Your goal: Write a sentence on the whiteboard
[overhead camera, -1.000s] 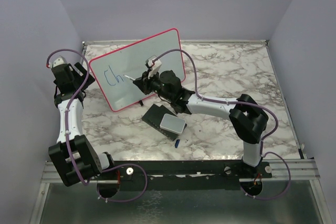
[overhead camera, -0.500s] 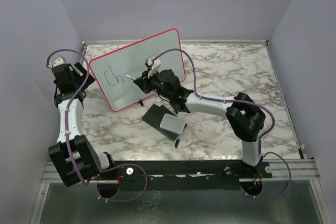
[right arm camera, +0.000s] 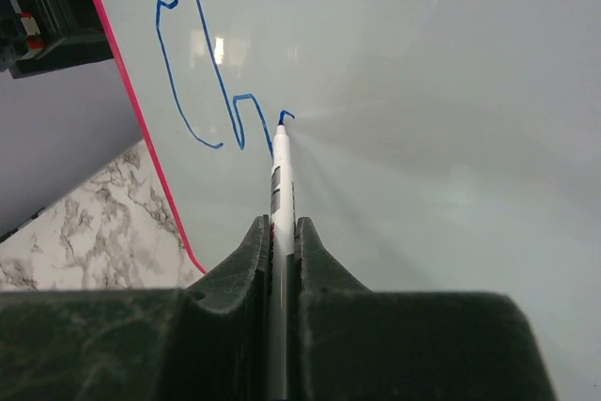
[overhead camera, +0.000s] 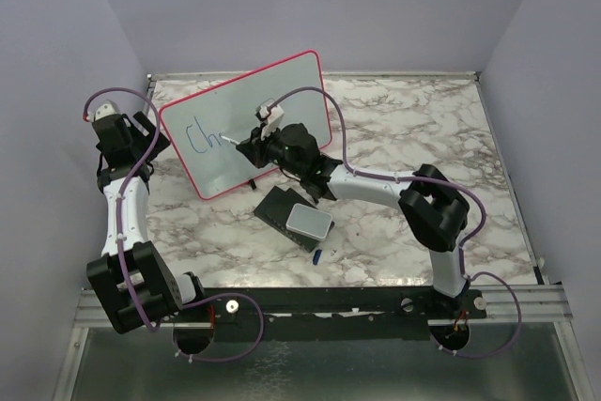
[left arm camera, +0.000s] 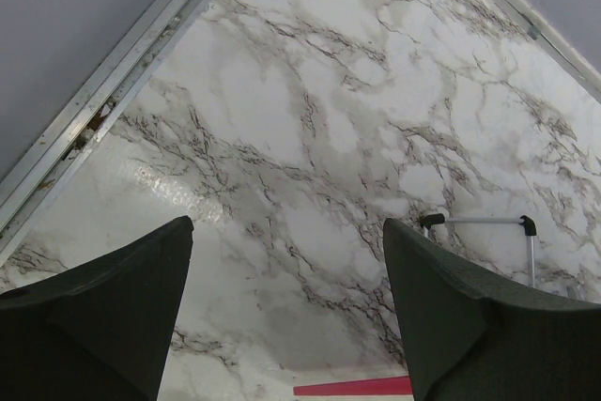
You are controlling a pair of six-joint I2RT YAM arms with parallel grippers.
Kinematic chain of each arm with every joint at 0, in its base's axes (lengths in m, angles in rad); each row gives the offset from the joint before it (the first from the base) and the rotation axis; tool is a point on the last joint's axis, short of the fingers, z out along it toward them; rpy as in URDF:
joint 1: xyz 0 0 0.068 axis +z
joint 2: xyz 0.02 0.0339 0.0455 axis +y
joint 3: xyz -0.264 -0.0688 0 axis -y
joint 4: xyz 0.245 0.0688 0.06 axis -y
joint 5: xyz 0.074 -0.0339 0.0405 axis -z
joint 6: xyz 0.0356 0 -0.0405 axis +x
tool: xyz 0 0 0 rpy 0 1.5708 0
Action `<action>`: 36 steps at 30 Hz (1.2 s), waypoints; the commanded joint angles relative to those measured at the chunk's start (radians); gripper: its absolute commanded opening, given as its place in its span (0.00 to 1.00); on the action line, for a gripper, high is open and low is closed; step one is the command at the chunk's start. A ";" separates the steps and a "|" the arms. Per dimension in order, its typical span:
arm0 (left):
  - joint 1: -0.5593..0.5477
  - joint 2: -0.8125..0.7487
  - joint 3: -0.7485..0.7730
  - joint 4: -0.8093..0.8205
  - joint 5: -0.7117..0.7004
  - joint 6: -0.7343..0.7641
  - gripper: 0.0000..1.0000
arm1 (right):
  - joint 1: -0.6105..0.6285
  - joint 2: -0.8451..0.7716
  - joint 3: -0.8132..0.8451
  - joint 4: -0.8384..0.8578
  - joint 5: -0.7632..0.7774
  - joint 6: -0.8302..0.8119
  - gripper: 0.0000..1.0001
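Observation:
The whiteboard (overhead camera: 282,91) stands tilted at the back left of the table, with a red-pink frame. The sentence (overhead camera: 199,136) is only blue letters "Ch" near the board's left side, and they show large in the right wrist view (right arm camera: 202,82). My right gripper (overhead camera: 255,146) (right arm camera: 279,223) is shut on a white marker (right arm camera: 280,185). The marker's blue tip touches the whiteboard (right arm camera: 423,91) just right of the "h", at a short fresh stroke. My left gripper (overhead camera: 141,133) (left arm camera: 286,223) is open to the left of the board's left edge, holding nothing.
A dark block with a grey-white pad (overhead camera: 308,221) lies in front of the board, and a small blue cap (overhead camera: 319,254) lies nearer the arms. In the left wrist view I see the board's red edge (left arm camera: 352,387) and its stand (left arm camera: 479,223). Walls enclose the marble table (overhead camera: 423,138).
The right arm has shifted slightly left along the board with the marker, and a small new stroke has begun after "Ch". The left arm has not moved.

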 commanded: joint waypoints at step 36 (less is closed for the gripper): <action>0.002 -0.018 -0.011 0.020 0.029 0.011 0.83 | -0.009 -0.029 -0.001 0.013 0.088 -0.014 0.01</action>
